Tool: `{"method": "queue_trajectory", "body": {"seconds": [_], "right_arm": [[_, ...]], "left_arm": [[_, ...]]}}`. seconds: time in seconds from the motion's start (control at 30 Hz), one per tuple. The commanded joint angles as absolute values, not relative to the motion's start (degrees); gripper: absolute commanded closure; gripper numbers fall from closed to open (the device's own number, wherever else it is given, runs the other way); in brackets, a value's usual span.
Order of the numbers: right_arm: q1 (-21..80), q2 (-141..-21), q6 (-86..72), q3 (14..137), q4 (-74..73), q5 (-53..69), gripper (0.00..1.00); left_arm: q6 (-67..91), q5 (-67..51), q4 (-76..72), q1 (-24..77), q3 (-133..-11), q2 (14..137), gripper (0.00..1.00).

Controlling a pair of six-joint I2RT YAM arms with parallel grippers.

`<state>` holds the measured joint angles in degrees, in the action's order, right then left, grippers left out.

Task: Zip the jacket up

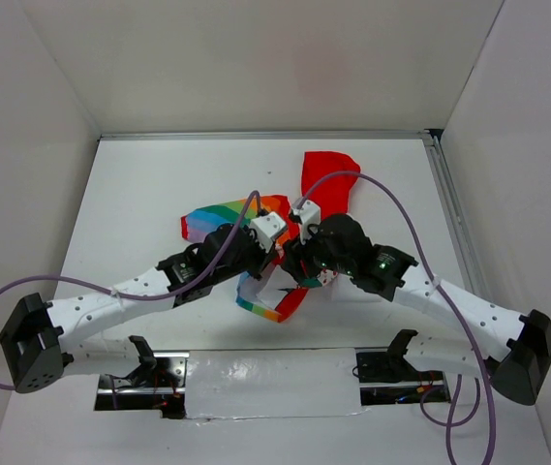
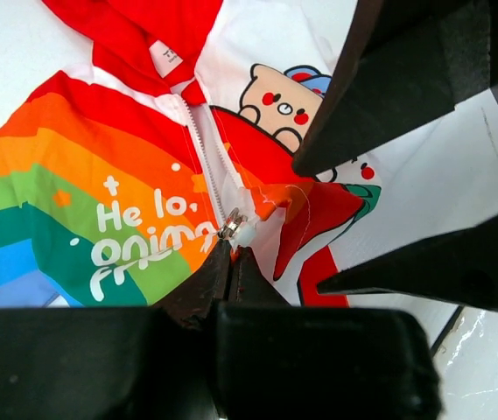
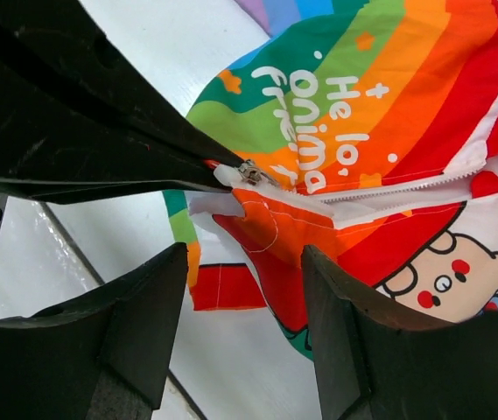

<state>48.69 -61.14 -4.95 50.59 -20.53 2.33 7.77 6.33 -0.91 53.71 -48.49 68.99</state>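
a white table forms the floor of the enclosure. a thin metal rail runs along the table's far edge, and a second rail runs along its right edge. plain white walls rise behind the table and on both its sides. at the table's near edge lies a shiny, crinkled strip of tape, with a dark slot at each end.

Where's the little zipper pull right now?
In the left wrist view, the zipper pull sits low on the jacket, pinched by the left gripper, beside the white lettering.
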Motion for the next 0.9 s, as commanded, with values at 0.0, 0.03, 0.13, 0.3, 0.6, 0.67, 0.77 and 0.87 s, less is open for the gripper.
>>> {"method": "queue_trajectory", "body": {"seconds": [0.0, 0.03, 0.13, 0.3, 0.6, 0.67, 0.77, 0.87], "right_arm": [[49.13, -59.5, -4.04, 49.57, -16.08, 3.52, 0.38], [49.13, -59.94, -4.48, 49.48, -15.74, 2.82, 0.39], [49.13, -61.69, -4.66, 48.7, -14.68, 0.53, 0.49], [48.69, -63.98, -3.6, 46.67, -9.23, 2.28, 0.63], [47.46, -66.44, -5.97, 44.04, -7.11, -2.81, 1.0], [46.59, -68.02, -8.16, 43.33, -8.34, -4.04, 1.0], [46.14, -71.18, -10.45, 42.89, -10.01, -5.44, 1.0], [45.97, -72.59, -11.95, 41.05, -9.05, -7.37, 1.0]], "left_arm": [[8.87, 6.33, -1.14, 53.53, -50.89, 68.29, 1.0], [8.88, 6.07, -1.14, 53.61, -50.8, 67.68, 1.0], [8.62, 3.7, -1.84, 53.61, -50.01, 65.75, 1.0], [8.0, 0.44, -2.29, 53.61, -49.31, 62.58, 1.0], [7.56, -1.67, -2.99, 53.53, -49.22, 59.24, 1.0], [7.56, -1.84, -3.34, 53.61, -48.78, 57.49, 1.0], [7.74, -0.97, -3.86, 53.53, -48.69, 55.11, 1.0], [6.86, -0.35, -5.01, 53.44, -48.78, 53.7, 1.0]]}}
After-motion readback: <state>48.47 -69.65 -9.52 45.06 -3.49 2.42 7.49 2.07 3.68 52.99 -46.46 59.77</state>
